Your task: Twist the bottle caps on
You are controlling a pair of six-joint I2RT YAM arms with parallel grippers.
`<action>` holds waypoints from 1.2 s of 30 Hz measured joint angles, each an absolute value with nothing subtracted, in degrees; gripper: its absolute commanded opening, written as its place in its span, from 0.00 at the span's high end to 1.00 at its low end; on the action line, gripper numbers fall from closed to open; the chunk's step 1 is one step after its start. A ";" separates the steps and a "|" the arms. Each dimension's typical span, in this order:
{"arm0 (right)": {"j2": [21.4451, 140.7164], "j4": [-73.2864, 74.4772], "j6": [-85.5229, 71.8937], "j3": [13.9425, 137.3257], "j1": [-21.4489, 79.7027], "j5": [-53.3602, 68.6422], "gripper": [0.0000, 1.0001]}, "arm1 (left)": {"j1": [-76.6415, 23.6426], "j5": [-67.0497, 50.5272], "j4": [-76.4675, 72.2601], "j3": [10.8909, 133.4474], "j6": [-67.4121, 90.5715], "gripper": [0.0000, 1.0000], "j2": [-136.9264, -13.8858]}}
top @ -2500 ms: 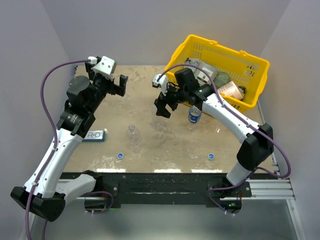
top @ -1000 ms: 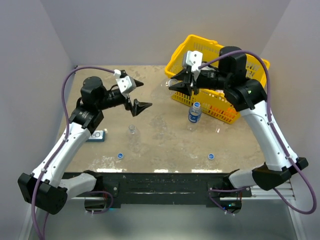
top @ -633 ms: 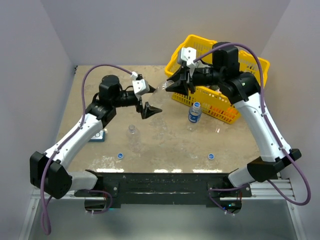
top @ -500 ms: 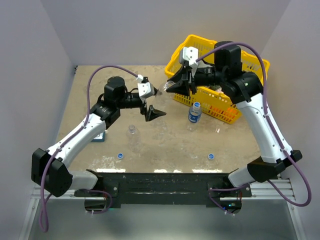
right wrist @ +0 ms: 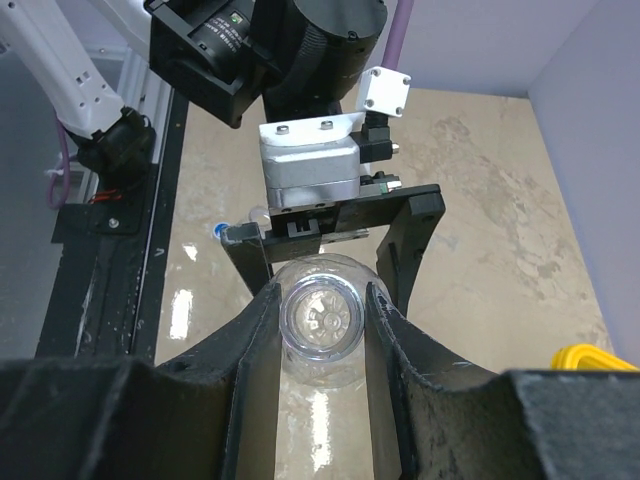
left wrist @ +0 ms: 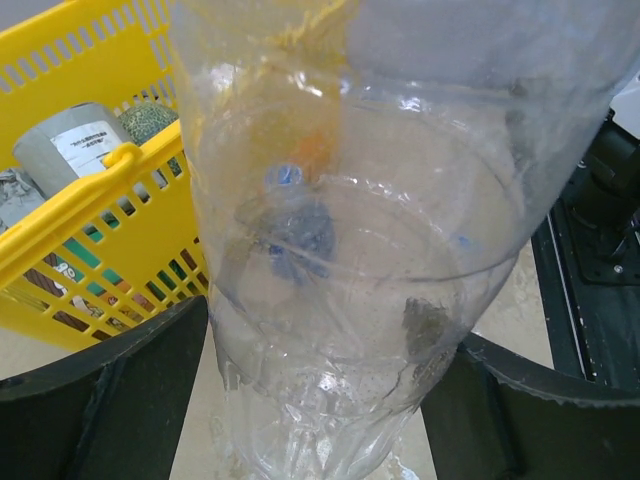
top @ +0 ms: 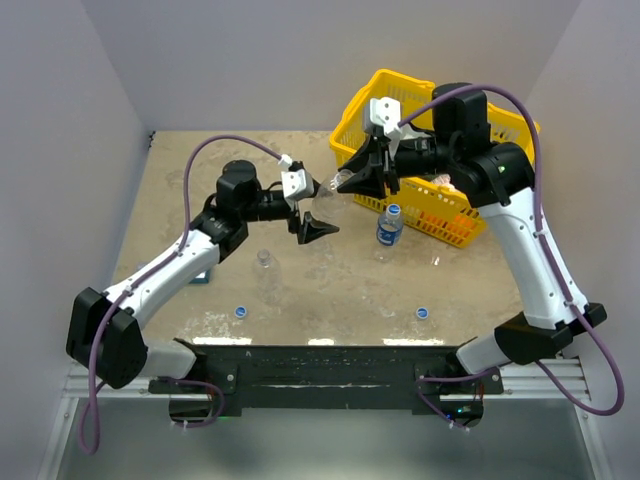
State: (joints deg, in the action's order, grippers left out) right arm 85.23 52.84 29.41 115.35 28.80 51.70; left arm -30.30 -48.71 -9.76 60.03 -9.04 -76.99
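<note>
Over the mottled brown table, left of the yellow plastic basket, the right end effector is clamping a clear unlabelled plastic bottle aloft. The left end effector is straddling it, contact unclear. Advising a square, firm seat before any release. A small round blue cap is lying near-left.

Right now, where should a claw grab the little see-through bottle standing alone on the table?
Probably around its body, below the neck, coming in level from the left. The bottle stands upright with bare table around it, the left claw is the nearer one, and a side grip leaves its top free.
</note>
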 measured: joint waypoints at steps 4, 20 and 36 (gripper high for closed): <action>85.23 52.99 29.17 115.35 28.75 52.14 0.94 | -30.81 -48.88 -10.33 59.77 -8.73 0.13 -77.36; 83.94 51.96 28.25 111.00 28.60 50.76 0.39 | -33.43 -49.43 -12.32 57.60 -8.99 0.56 -79.70; 53.08 71.99 67.35 70.50 24.71 25.85 0.51 | -33.41 -46.48 -20.10 51.94 -1.96 1.00 -76.07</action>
State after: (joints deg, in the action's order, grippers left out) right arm 53.08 71.99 67.35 70.50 24.71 25.85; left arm -33.41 -46.48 -20.10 51.94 -1.96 -76.07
